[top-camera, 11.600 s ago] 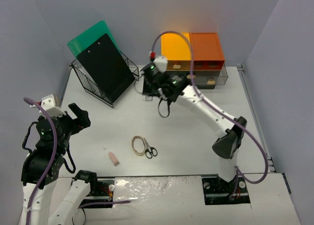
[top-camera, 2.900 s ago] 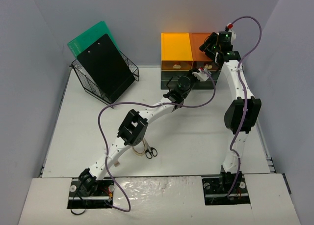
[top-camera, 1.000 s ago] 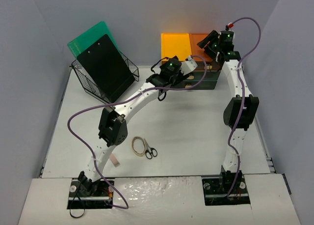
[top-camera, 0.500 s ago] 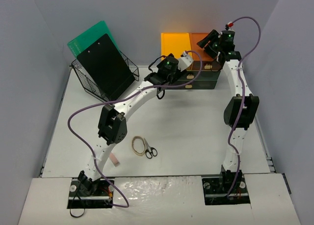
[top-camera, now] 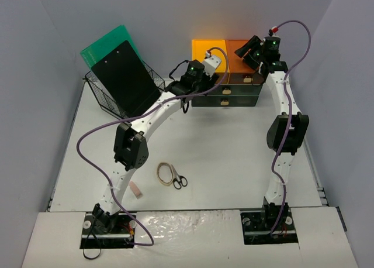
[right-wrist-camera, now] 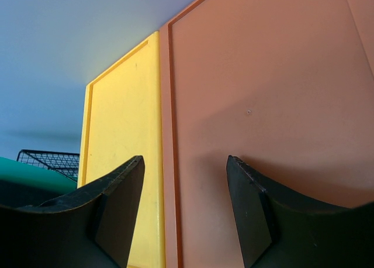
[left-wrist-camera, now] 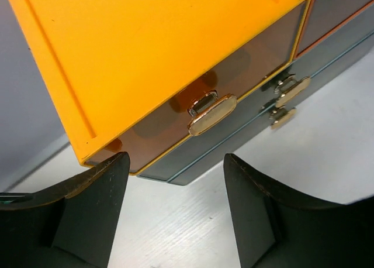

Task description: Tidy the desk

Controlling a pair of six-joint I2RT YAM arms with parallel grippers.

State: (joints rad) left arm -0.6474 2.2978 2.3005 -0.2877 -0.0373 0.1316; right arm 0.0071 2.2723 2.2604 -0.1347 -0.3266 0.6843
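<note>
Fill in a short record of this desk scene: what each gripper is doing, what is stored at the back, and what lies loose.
Left gripper: open, empty, facing the front of the yellow drawer unit
Right gripper: open, empty, above the orange drawer unit
Back left: wire basket holding a black clipboard and a green board
Loose on the desk: scissors, rubber band, pink eraser
</note>
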